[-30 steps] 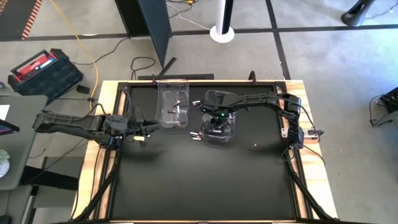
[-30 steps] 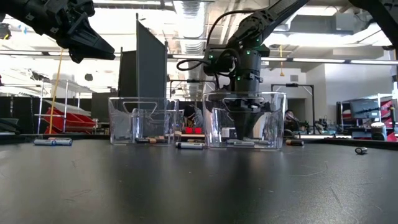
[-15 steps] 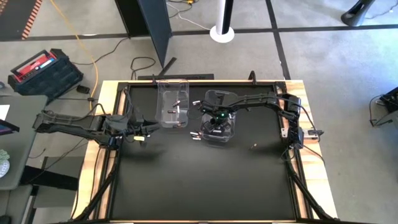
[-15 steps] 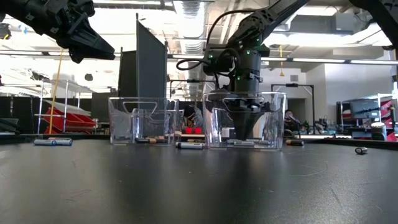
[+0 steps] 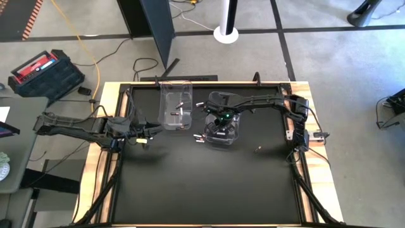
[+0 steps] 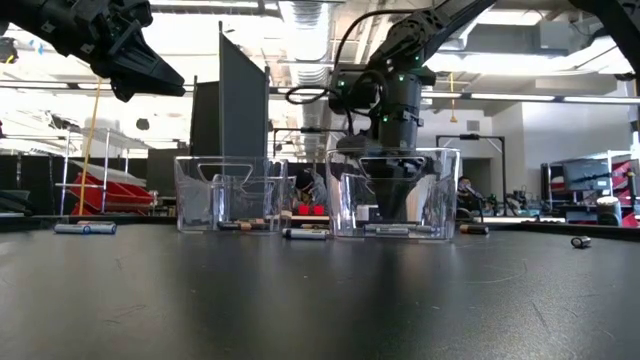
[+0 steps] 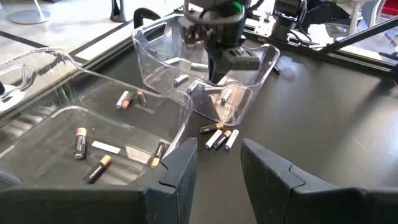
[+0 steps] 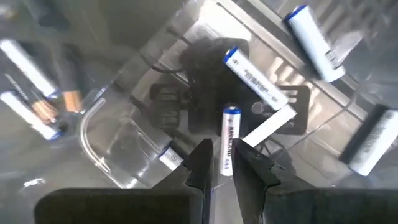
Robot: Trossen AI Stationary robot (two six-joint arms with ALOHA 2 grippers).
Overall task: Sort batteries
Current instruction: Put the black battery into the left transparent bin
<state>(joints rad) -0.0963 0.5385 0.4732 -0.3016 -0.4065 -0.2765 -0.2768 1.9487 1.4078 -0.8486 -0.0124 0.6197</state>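
Observation:
Two clear bins stand mid-table. The left bin [image 5: 176, 104] holds dark, copper-ended batteries [image 7: 81, 142]. The right bin [image 5: 223, 130] holds white batteries [image 8: 255, 78]. My right gripper [image 5: 221, 125] reaches down inside the right bin [image 6: 392, 195] and is shut on a white, blue-capped battery [image 8: 228, 140]. My left gripper [image 5: 144, 137] hangs open above the table, left of the left bin [image 7: 217, 171]. Four loose batteries [image 7: 219, 138] lie on the table by the right bin's left side. My right gripper pinches the white battery between its two fingers [image 8: 202, 163], on the battery's near part [image 8: 227, 155]. The battery lies along the fingers, and its blue-capped end [image 8: 231, 113] sticks out past the fingertips. The fingers come from above, pointing down into the right bin.
Batteries lie on the black table: one right of the right bin [image 5: 258, 149], two far left in the low view [image 6: 85, 228], one far right [image 6: 580, 241]. The wide near half of the table [image 5: 202, 190] holds nothing else. A dark panel [image 6: 243, 100] stands behind the bins.
My right gripper has risen slightly inside the right bin and shifted a little sideways. The bins and the loose batteries have stayed in place.

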